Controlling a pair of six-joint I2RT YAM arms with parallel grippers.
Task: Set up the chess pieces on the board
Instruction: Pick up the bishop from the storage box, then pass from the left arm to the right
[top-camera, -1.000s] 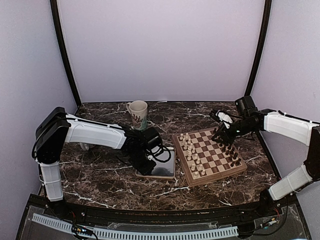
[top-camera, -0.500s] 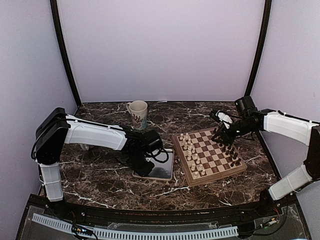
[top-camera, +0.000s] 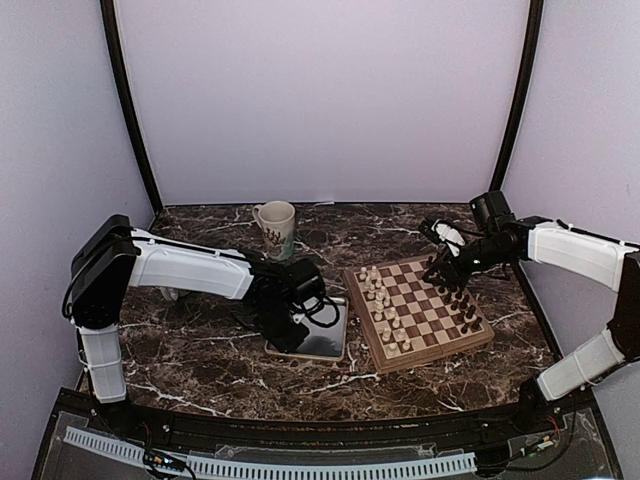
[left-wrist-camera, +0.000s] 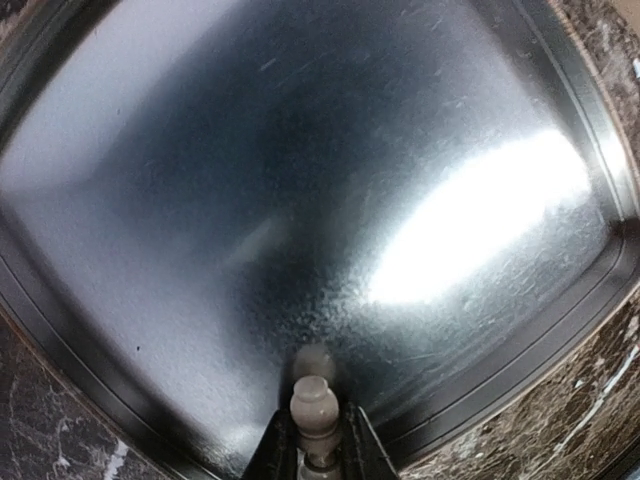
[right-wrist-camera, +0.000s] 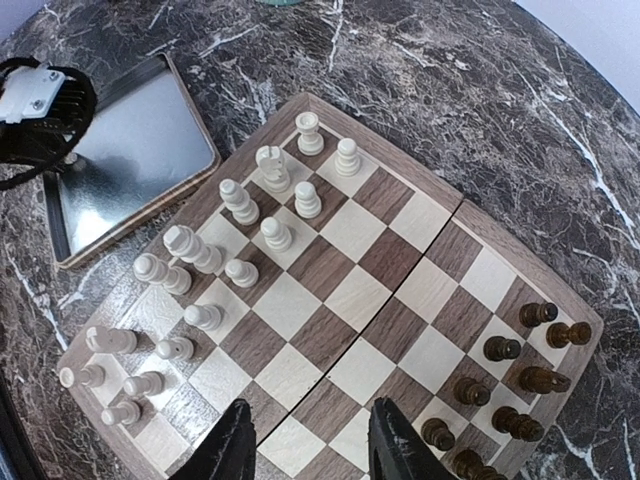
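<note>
Seen from above, two robot arms work over a dark marble table. In the last second the left arm has slid a little toward 7 o'clock across the silver tray. The left gripper has narrowed, and its two dark fingers now press on either side of a single cream pawn, clamped on its stem. The right arm has not moved. The right gripper hovers above the board with its fingers apart and nothing between them.

This looks like the pick-up of one of the last loose cream pieces. No other piece shows on the part of the tray in view. The next step would be to carry the pawn toward 3 o'clock to the board, which lies just beside the tray.

The other cream pieces crowd the board's 9 o'clock side, and the dark pieces stand along its 3 o'clock side. A mug stands at 11 o'clock from the tray.

The pawn's base is cut off at the bottom of the left wrist view, so whether it rests on the tray or is lifted cannot be told. From above, the left wrist hides its own fingertips. The cream pieces at the board's near corner stand upright.
</note>
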